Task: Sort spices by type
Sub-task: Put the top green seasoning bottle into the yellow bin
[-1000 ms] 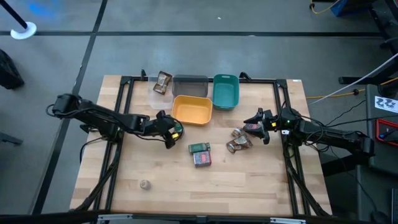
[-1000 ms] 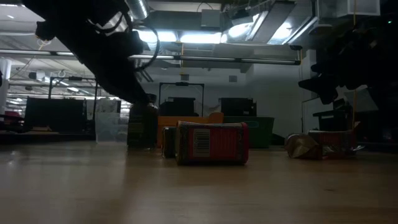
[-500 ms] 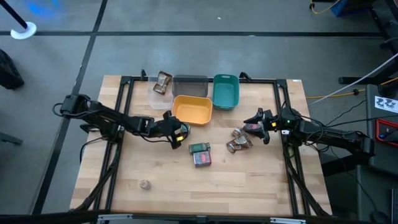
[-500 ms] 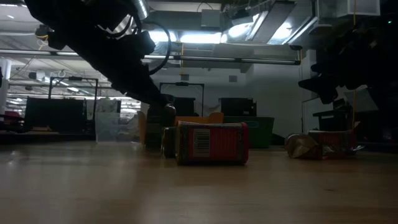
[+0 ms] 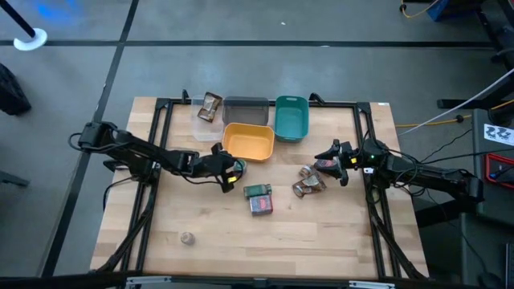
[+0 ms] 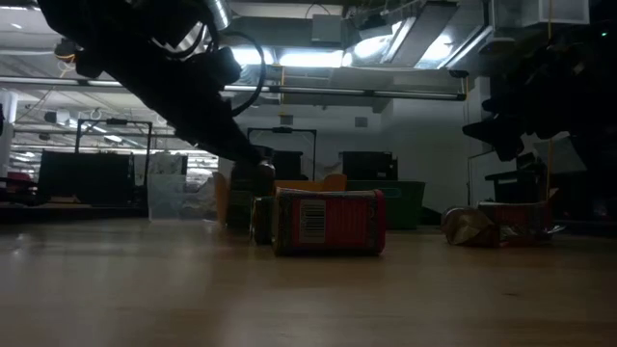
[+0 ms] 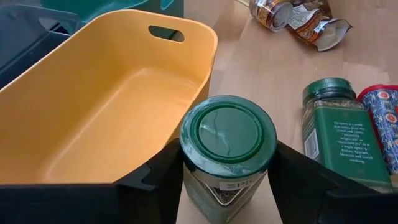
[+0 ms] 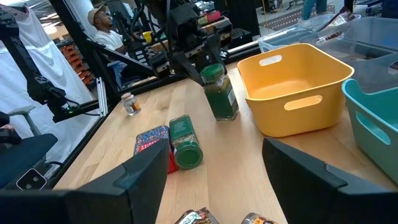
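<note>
green-capped jar slid beside the yellow tray

green cap up, the standing jar [image 7: 227,149] sits between the left gripper's [image 5: 226,170] two dark fingers, which flank its body closely on both sides; whether they already press it i cannot tell. a second ago this gripper and jar were further out to the left on the wood; they have since slid toward the yellow tray [image 5: 247,141] and now stand just beside its near corner. over the last half second nothing more has shifted.

the right gripper [image 5: 339,157] hangs spread wide and empty near the table's right side, unmoved, just beside the brown crinkly packets [image 5: 309,181].

near the table's middle a second green-capped jar [image 5: 258,190] lies on its side, touching a red box [image 5: 262,205] lying next to it. a tiny round tin [image 5: 187,238] sits alone, well apart, toward the front left. behind the yellow tray stand a grey tray [image 5: 246,109] and a teal tray [image 5: 291,117]; a clear tray [image 5: 205,112] at the back left holds one more brown packet [image 5: 210,105].

in the right wrist view a person [image 8: 107,28] sits beyond the table.
</note>
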`<action>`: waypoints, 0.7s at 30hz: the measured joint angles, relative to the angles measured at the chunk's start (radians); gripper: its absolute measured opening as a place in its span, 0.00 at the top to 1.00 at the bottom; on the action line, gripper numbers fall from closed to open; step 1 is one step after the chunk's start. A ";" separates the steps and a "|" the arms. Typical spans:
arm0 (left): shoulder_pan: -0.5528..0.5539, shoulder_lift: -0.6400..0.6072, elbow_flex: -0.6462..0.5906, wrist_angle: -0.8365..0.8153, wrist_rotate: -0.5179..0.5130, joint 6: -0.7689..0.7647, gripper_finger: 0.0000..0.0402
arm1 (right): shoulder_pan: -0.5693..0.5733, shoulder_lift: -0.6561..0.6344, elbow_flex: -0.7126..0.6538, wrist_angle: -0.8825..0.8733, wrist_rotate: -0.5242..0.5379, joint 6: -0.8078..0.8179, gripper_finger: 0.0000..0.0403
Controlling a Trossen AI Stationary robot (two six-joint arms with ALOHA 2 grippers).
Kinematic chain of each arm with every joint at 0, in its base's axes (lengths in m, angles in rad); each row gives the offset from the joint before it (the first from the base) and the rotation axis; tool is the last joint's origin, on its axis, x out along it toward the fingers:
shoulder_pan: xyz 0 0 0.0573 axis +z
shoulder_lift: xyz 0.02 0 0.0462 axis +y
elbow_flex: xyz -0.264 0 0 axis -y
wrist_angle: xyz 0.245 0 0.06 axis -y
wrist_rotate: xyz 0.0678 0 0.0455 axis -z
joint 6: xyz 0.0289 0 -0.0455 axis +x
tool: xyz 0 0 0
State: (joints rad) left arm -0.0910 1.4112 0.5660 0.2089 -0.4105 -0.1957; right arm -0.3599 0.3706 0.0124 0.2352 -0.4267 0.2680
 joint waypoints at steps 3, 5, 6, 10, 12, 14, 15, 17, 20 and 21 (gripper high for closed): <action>0.000 0.001 -0.002 0.028 0.002 0.020 0.54 | 0.000 0.000 0.000 0.000 0.000 0.000 0.36; 0.000 0.001 -0.002 0.048 0.001 0.020 0.55 | 0.000 0.000 0.000 0.000 0.000 0.000 0.36; 0.000 0.001 -0.002 0.054 0.000 0.020 0.55 | 0.000 0.000 0.000 0.000 0.000 0.000 0.36; 0.000 0.000 -0.002 0.079 -0.001 0.016 0.54 | 0.000 0.000 0.000 0.000 0.000 0.000 0.36; 0.000 0.000 -0.002 0.110 -0.002 0.017 0.54 | 0.000 0.000 0.000 0.000 0.000 0.000 0.36; 0.000 0.000 -0.002 0.144 -0.004 0.026 0.54 | 0.000 0.000 0.000 0.000 0.000 0.000 0.36; 0.000 -0.002 -0.001 0.162 -0.004 0.035 0.54 | 0.000 0.000 0.000 0.000 0.000 0.000 0.36; 0.005 -0.012 -0.001 0.191 -0.004 0.046 0.54 | 0.000 0.000 0.000 0.000 0.000 0.000 0.36; 0.026 -0.036 0.001 0.202 -0.004 0.039 0.53 | 0.000 0.000 0.000 0.000 0.000 0.000 0.36; 0.036 -0.045 0.001 0.203 -0.006 0.039 0.53 | 0.000 0.000 0.000 0.000 0.000 0.000 0.36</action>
State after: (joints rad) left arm -0.0548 1.3661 0.5671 0.4116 -0.4160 -0.1569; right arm -0.3599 0.3706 0.0124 0.2352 -0.4269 0.2680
